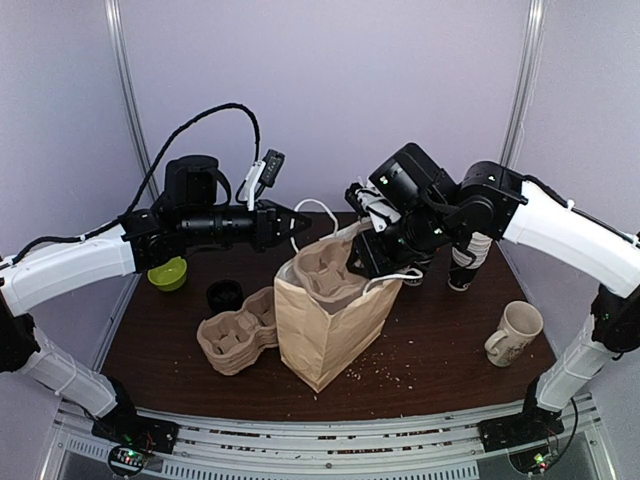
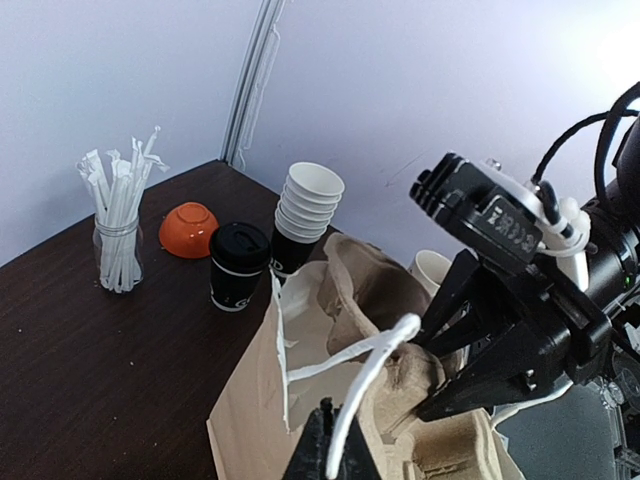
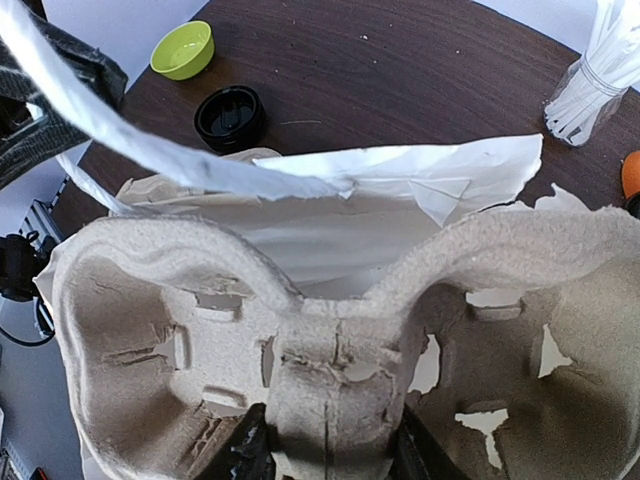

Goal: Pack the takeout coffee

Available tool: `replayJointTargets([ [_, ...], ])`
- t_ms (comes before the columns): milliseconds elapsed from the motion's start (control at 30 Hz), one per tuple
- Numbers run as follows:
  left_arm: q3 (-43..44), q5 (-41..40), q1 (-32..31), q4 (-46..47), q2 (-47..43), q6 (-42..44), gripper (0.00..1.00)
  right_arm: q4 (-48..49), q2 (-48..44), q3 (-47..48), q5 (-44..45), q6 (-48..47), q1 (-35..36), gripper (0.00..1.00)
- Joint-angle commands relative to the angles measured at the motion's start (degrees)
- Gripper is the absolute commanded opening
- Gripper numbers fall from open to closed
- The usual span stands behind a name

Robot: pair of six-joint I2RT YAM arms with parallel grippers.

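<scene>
Evidently, the right gripper (image 3: 327,452) is closed on the central ridge of a pulp cup carrier (image 3: 330,300), one finger being seen on each side of it, and the carrier is held partly inside the open mouth of the brown paper bag (image 1: 325,330), its upper cells standing above the rim. The left gripper (image 1: 298,215) is brought to a point at the white bag handle (image 2: 352,385), which appears to be pinched between its fingers so that the mouth is kept open. The packing is therefore judged to be at an early stage: the bag is opened and a carrier is being seated, but no cup is seen in the carrier or in the bag. The takeout coffee (image 2: 238,262) is not yet touched; it stands upright on the table (image 2: 90,380) beyond the bag, just beside the stack of white cups (image 2: 310,200) and well apart from both grippers. It is seen as a black paper cup with a black lid seated flat on top and small white print low on its wall. Picking it up and placing it are judged to remain.
</scene>
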Motion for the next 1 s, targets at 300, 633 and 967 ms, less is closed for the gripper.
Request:
replayJointTargets([
  [300, 0.8, 0.3, -0.2, 3.3, 0.4, 0.5, 0.00, -6.7, 3.1, 2.0, 2.4, -3.8, 0.1, 0.36],
  [633, 1.0, 0.2, -0.2, 3.3, 0.7, 0.1, 0.00, -5.6, 3.5, 1.6, 1.5, -4.1, -0.5, 0.36],
  [967, 0.2, 0.1, -0.2, 4.1, 1.1, -0.7, 0.00, 0.6, 5.7, -1.9, -2.6, -3.4, -0.5, 0.37],
])
